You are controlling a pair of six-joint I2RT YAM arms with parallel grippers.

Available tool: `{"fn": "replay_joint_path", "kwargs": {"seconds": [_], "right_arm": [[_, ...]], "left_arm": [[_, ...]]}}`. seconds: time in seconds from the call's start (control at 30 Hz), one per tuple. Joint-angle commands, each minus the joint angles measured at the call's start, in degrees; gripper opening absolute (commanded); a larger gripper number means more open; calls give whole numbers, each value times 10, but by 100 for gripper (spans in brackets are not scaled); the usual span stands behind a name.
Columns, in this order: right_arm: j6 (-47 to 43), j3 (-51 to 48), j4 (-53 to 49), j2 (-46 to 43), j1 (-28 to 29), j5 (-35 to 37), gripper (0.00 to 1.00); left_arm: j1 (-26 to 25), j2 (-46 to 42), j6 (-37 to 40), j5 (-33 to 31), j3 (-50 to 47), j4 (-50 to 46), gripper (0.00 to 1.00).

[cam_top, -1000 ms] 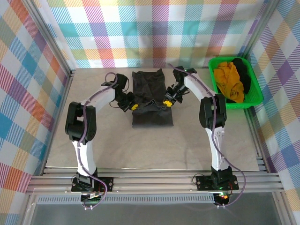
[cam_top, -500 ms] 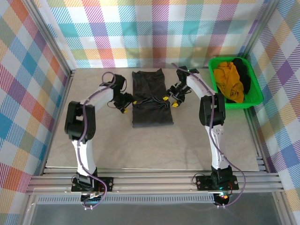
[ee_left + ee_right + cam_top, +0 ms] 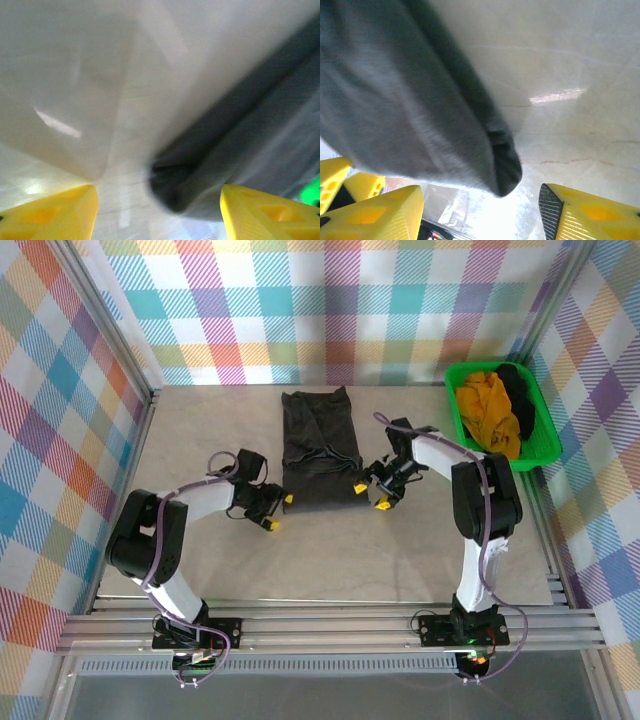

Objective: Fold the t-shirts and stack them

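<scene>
- Two grippers sit low over the pale grey table [image 3: 330, 560], one at each near corner of the shirt. The left gripper [image 3: 277, 511], closer to the bases, has its yellow-tipped jaws spread wide with nothing between them. In its wrist view the garment's near-left corner lies just ahead of the gap, toward the right-hand finger.
- The right gripper [image 3: 369, 494] is equally wide open and empty, just beside the near-right corner. In its wrist view that corner lies between the fingers and slightly ahead.
- The charcoal-black soft fabric t-shirt [image 3: 320, 445] lies flat mid-table as a folded strip. Its long axis runs from the arms toward the back wall, and its near hem lies crosswise between the grippers. Neither arm looks clearly nearer, since each has its own corner just inward of it.
- My judgement: a further fold along that axis depends on both arms taking those near corners together and carrying them away from the bases.
- Farthest, at the right, the bright green plastic basket [image 3: 520, 464] holds a mustard-yellow t-shirt [image 3: 485, 410] and a black t-shirt [image 3: 518, 400], well apart from the left arm but close to the right arm's elbow.
</scene>
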Motion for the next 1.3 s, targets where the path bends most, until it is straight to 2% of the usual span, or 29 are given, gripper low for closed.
{"fn": "replay_joint_path", "kwargs": {"seconds": [0.0,0.13,0.2,0.33,0.43,0.47,0.5,0.63,0.73,0.87,0.97,1.1,1.27], "right_arm": [[25,6,54,29,-1,-36,61],[27,48,36,66,5,-47,57],[29,57,30,78,6,-51,52],[49,46,58,86,7,-66,35],[57,60,58,79,8,-56,13],[57,70,52,71,8,-41,4],[55,81,44,63,6,-27,0],[53,182,-10,41,-13,6,0],[46,298,-69,55,-25,11,0],[34,380,-130,85,-25,-10,0],[34,313,-111,63,-17,-28,0],[37,155,-66,-4,-6,-52,0],[-3,-33,-62,-82,25,-79,0]], "left_arm": [[-13,27,-22,5,28,73,66],[-17,43,-19,6,27,79,62],[-18,54,-17,10,26,86,55],[-17,70,-18,10,35,96,28],[-16,68,-6,1,64,72,8],[-15,67,6,-2,84,50,3],[-13,67,14,-5,105,31,0],[13,79,40,4,240,-79,0],[33,88,43,11,333,-106,0],[36,95,71,25,381,-153,0],[31,73,80,37,309,-150,0],[14,18,88,63,174,-138,0],[-25,-37,149,99,41,-187,0]]}}
